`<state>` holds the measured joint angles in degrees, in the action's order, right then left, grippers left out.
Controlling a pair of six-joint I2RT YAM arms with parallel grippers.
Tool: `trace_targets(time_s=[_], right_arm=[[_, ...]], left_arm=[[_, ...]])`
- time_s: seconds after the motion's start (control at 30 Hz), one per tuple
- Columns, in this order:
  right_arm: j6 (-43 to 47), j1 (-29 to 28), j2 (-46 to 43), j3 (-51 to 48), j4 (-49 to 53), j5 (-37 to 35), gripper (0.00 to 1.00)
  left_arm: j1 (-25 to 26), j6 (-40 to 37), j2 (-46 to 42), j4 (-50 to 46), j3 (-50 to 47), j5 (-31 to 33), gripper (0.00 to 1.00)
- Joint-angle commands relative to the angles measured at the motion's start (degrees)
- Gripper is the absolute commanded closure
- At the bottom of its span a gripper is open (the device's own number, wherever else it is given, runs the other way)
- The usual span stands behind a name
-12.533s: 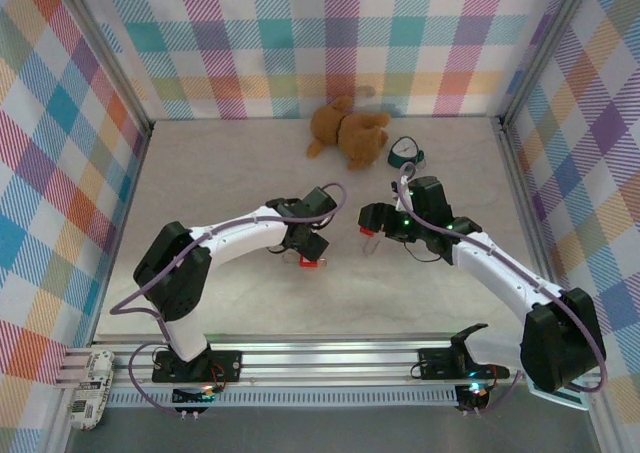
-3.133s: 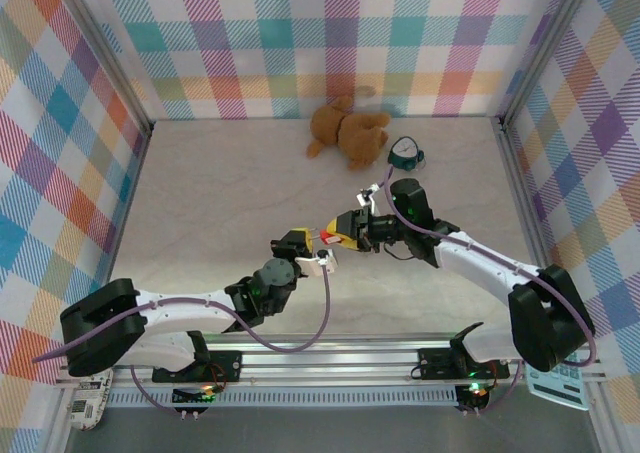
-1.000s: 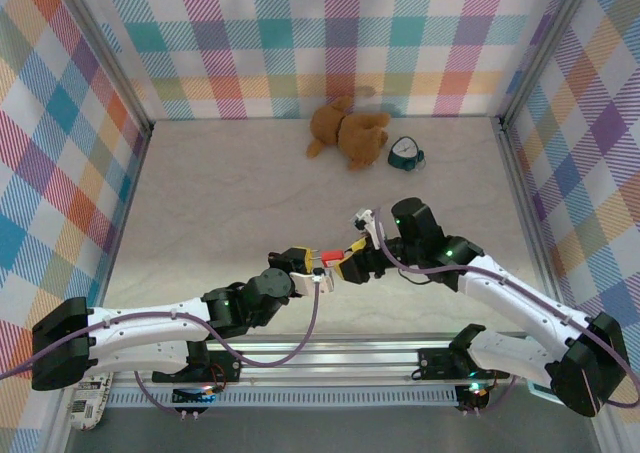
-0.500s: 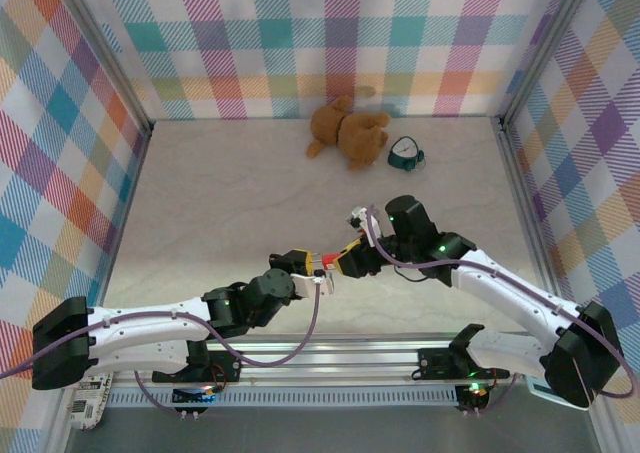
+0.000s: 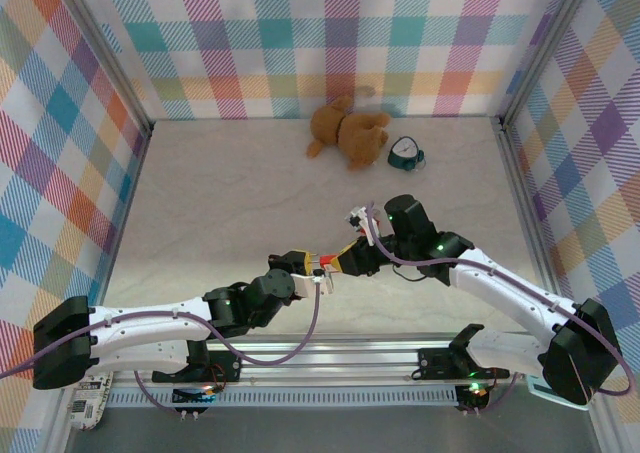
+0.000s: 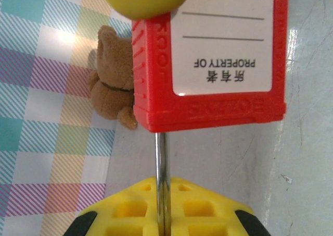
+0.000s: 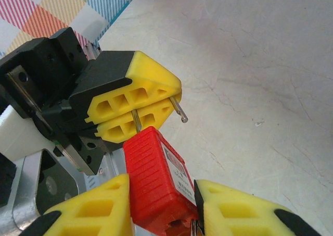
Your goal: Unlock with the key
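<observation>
Two grippers: tip to tip above the table (image 5: 200, 193), near its front edge.
Left gripper (image 7: 167, 101): clenched on the thin shackle (image 6: 162, 163), with the red padlock (image 6: 208, 108) jutting out just beyond its yellow fingertips.
Right gripper (image 7: 162, 194): yellow fingers lie along both broad faces of the padlock body; I cannot tell whether they squeeze it.
Label (image 6: 223, 38): white with ruled lines; "PROPERTY OF" and small Chinese characters, upside down in the left wrist view.
Key (image 7: 193, 226): possibly the silvery sliver at the padlock's far end, between the body and one right-gripper finger.
</observation>
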<state>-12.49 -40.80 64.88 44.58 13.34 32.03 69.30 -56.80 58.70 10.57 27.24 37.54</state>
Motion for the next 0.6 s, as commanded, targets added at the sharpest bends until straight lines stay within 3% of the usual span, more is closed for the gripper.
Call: trace_targets(time_s=[0.0,0.13,0.37,0.57], right_arm=[[-1.46,-0.42,0.28,-1.28,-1.32,1.20,0.71],[-2.05,-0.42,-1.13,-1.77,-1.88,3.42,0.61],[-1.23,-1.10,-0.59,-1.93,-1.68,4.24,0.56],[-2.08,-1.57,-1.91,-2.14,-2.53,1.80,0.73]], left_arm=[[0.57,0.29,-0.39,4.51,1.79,-2.05,1.00],[0.57,1.24,-0.80,3.81,1.67,-2.56,1.00],[0.01,3.14,-1.84,2.79,2.20,-3.45,1.00],[-0.04,4.17,-1.71,1.01,2.81,-3.88,1.00]])
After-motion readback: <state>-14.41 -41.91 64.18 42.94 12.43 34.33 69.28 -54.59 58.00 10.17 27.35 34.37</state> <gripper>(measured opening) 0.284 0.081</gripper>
